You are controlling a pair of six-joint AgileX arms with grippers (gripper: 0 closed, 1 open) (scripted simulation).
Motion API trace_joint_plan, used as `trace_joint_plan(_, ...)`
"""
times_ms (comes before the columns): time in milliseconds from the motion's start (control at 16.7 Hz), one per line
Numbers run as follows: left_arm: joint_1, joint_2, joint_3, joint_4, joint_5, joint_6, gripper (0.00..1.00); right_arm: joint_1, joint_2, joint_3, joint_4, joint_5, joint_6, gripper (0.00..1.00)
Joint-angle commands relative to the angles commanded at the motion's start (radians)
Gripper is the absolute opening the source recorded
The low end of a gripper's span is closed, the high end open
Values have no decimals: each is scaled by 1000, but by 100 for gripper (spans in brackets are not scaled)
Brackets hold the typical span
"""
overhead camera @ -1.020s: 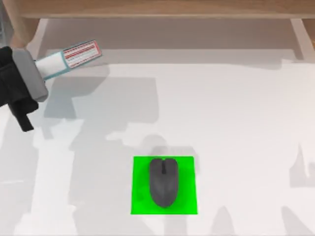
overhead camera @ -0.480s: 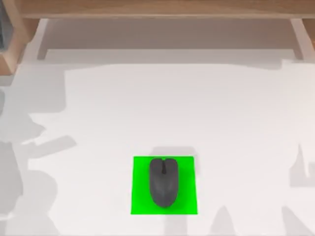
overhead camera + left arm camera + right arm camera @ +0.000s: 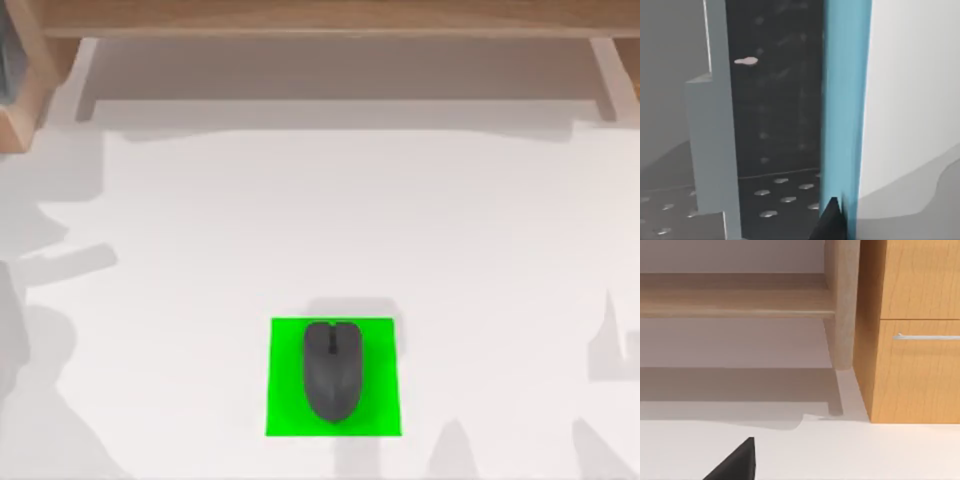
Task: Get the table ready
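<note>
Your white worktop (image 3: pixel 480 240) spreads below the wooden shelf unit (image 3: pixel 320 18), with a dark mouse (image 3: pixel 332 370) lying on its green square (image 3: pixel 285 420) near the front edge. Left end effector (image 3: pixel 832 220): one dark fingertip against a teal-edged white box (image 3: pixel 845 100); can't tell whether it's clamped. Right end effector (image 3: pixel 735 462): one fingertip low over the worktop, facing the shelf's drawer (image 3: pixel 920 370); spread can't be told.

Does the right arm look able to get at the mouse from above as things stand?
Probably yes: the mouse sits uncovered on the green square of the table, with open tabletop around it and nothing over it.
</note>
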Motion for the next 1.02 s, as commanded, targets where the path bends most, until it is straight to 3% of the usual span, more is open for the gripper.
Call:
trace_joint_plan(900,-40,91,110,-11,-36,-14,0,0,0,0,0,0,0,100)
trace_joint_plan(1020,-40,91,110,-11,-36,-14,15,0,0,0,0,0,0,100)
